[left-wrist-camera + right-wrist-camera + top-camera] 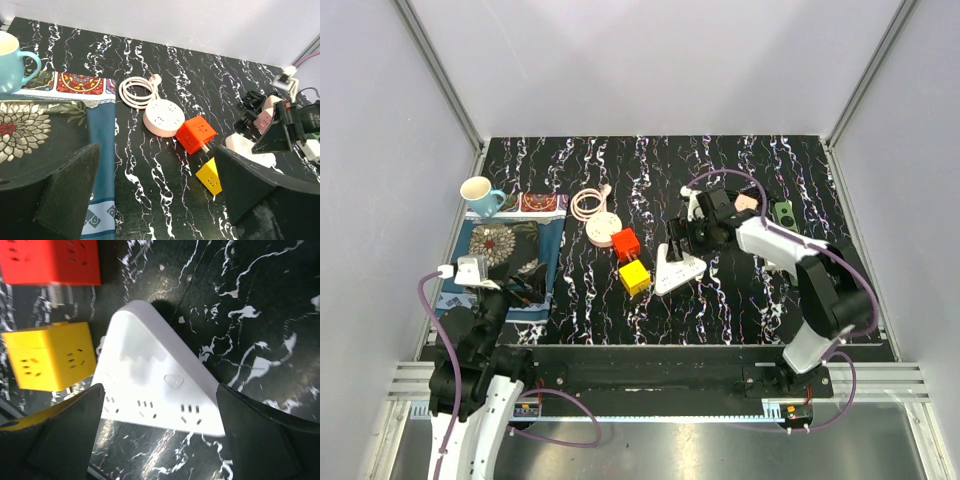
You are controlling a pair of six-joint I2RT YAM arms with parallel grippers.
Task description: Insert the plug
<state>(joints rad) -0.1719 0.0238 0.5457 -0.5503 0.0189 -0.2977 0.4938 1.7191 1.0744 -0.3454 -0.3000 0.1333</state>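
A white triangular power strip (678, 268) lies mid-table; in the right wrist view (150, 385) its sockets face up. My right gripper (682, 243) hangs open and empty just above it (160, 407), one finger on either side. A round pink power strip (603, 229) has a coiled cable (587, 204) ending in a plug (156, 78) that lies loose on the table. A red cube socket (626, 243) and a yellow cube socket (634, 277) sit between the two strips. My left gripper (515, 288) is open and empty over the mat's edge (156, 172).
A teal cup (480, 195) stands at the back left on a patterned mat (510, 250). A pink adapter (748, 203) and a green object (784, 212) lie behind the right arm. Grey walls enclose the table.
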